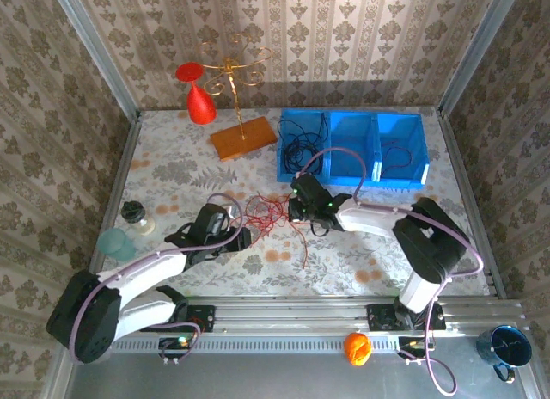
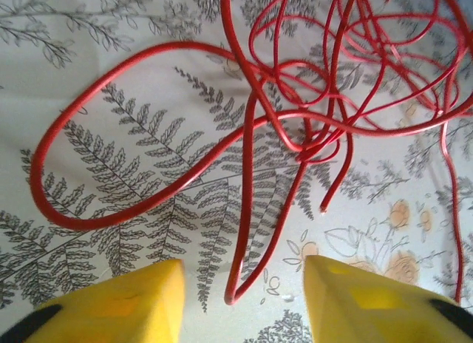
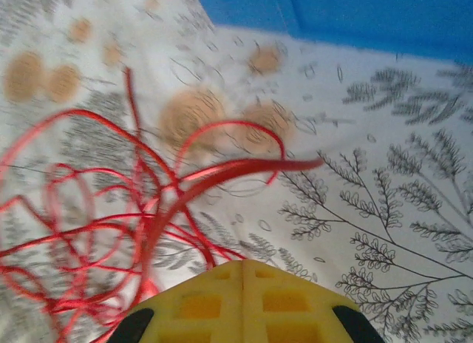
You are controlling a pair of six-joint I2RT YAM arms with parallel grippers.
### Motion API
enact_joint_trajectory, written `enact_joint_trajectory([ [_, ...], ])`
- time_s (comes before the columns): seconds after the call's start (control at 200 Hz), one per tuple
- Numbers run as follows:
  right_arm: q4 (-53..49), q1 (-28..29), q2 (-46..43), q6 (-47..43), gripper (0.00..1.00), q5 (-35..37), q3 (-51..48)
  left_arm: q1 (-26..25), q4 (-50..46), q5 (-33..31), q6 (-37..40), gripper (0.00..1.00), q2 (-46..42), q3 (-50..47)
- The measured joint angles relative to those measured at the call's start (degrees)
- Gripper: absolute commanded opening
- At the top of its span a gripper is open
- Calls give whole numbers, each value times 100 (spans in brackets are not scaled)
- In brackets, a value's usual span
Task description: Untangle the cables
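A loose tangle of red cables [image 1: 271, 212] lies on the patterned table between my two grippers. My left gripper [image 1: 241, 237] sits just left of it. In the left wrist view this gripper [image 2: 244, 302] is open, its yellow fingers [image 2: 126, 302] either side of a hairpin bend of red cable [image 2: 238, 280] that neither finger touches. My right gripper [image 1: 296, 211] is at the tangle's right edge. In the right wrist view it [image 3: 242, 280] is shut, pads pressed together, with red strands [image 3: 185, 188] running past its left side and none visible in the seam. More black and red cables [image 1: 302, 145] lie in the blue bins.
Three joined blue bins [image 1: 352, 168] stand at the back right. A red vase [image 1: 200, 102] and a gold stand on a wooden base [image 1: 243, 141] are at the back left. A small jar [image 1: 135, 214] and a teal cup [image 1: 114, 242] sit by the left wall.
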Motion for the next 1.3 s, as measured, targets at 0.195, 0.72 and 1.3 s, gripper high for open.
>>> enact_joint_trajectory([
  [0.195,-153,44,-1274,-199,0,28,-151,0,-247,-188,39,55,-190,76],
  [0.72,-387,44,-330,11,62,-92,76,0,72,-92,83,55,481,173],
  [1.3,-42,74,584,479,0,-299,518,0,-114,-160,83,59,-210,11],
])
